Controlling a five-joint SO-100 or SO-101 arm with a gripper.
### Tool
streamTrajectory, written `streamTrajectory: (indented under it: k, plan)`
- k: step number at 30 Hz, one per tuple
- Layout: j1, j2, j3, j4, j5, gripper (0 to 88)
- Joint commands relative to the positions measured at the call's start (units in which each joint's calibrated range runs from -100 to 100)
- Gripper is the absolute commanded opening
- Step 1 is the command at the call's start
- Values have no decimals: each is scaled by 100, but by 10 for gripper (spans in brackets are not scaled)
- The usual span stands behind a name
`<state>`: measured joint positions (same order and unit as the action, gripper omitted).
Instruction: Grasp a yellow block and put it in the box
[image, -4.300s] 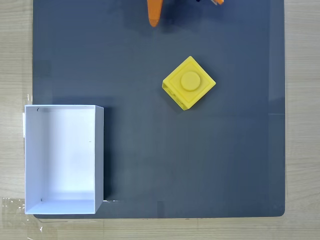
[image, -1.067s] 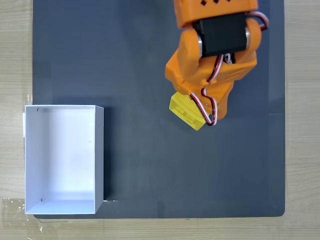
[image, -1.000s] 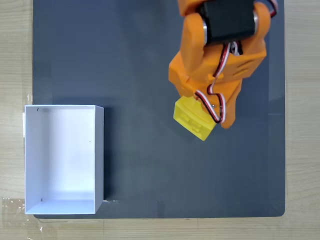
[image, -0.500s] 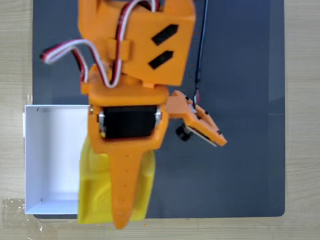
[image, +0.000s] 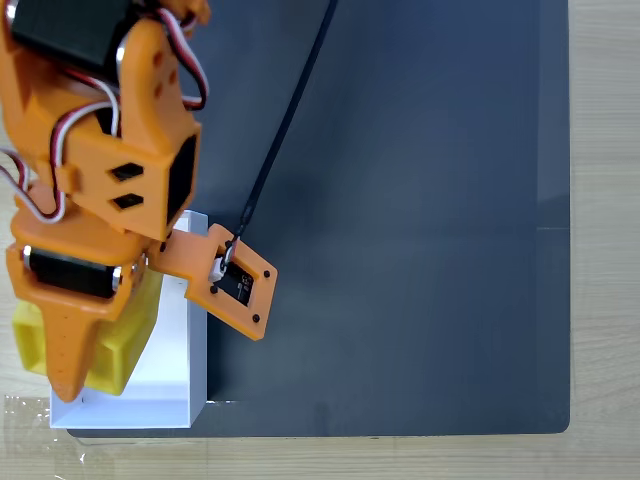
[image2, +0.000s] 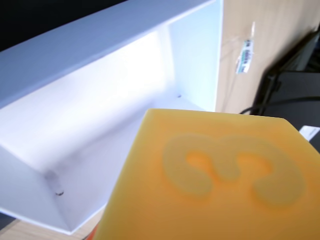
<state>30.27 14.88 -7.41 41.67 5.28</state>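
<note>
Grasp complete, release pending. End effector closed on yellow block, held above the left part of the box in the fixed view. Embossed "3" face close to the wrist camera, white box floor beneath. Remaining: lowering and opening.

seen from above: orange printed gripper clamped on bright yellow plastic cube, held over white rectangular open-top box at dark grey mat's lower left.
</note>
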Motion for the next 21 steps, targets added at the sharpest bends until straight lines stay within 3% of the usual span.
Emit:
streamTrajectory:
  k: [1,18,21]
  plan:
    - [87,199,-720,30,-30,284]
    - [255,818,-955,30,-98,295]
    - [272,809,-946,39,-93,353]
